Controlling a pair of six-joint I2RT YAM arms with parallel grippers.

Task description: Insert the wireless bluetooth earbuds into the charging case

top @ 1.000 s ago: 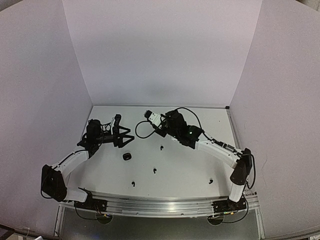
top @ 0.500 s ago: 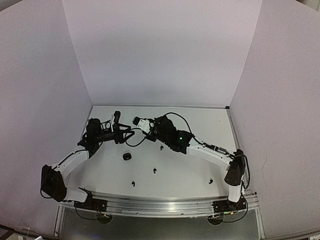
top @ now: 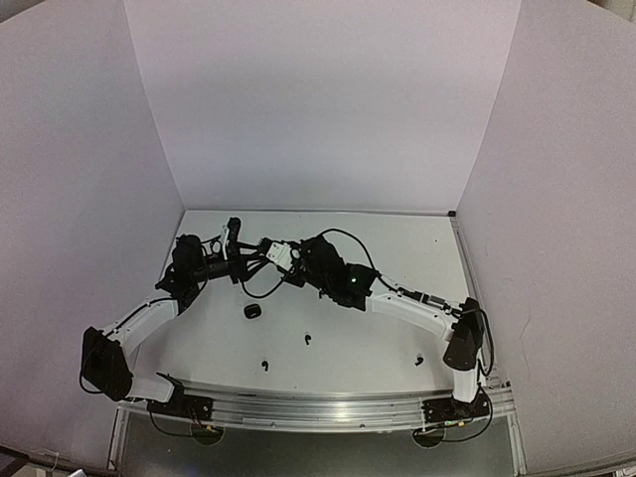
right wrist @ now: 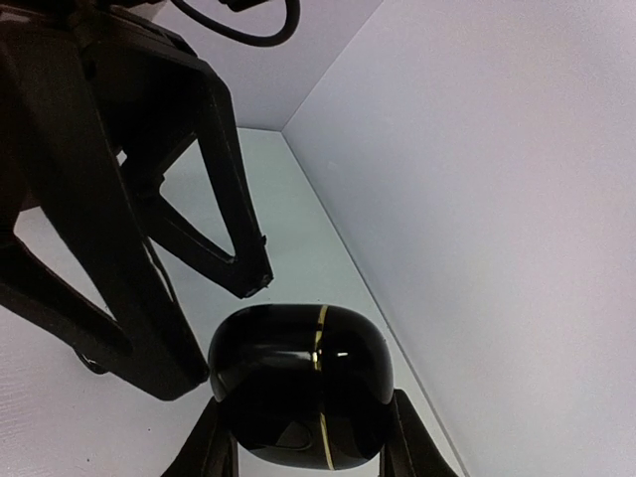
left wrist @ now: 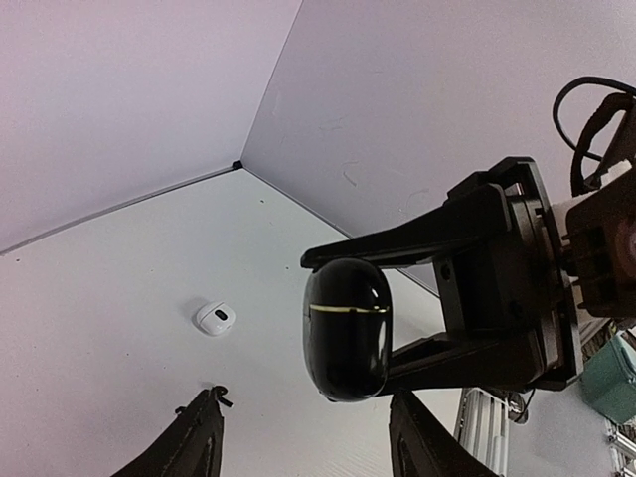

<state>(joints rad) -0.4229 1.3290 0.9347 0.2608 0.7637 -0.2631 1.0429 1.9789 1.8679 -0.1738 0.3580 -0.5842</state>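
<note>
Held the black charging case [left wrist: 346, 328] aloft in the clamped right gripper [right wrist: 308, 432], lid shut. Poised the left gripper [left wrist: 306, 412] just beside it, jaws apart and empty. Counted at least three black earbuds [top: 307, 340] loose on the worktop [top: 348, 348], well apart from the case. Judged the task barely begun: none seated, lid yet to be opened, every earbud yet to go in.

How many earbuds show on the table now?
4 black earbuds on the table: one central, one near-left of it, one near-right, one farther back by the right arm. More may be hidden; white ones would blend in.
</note>
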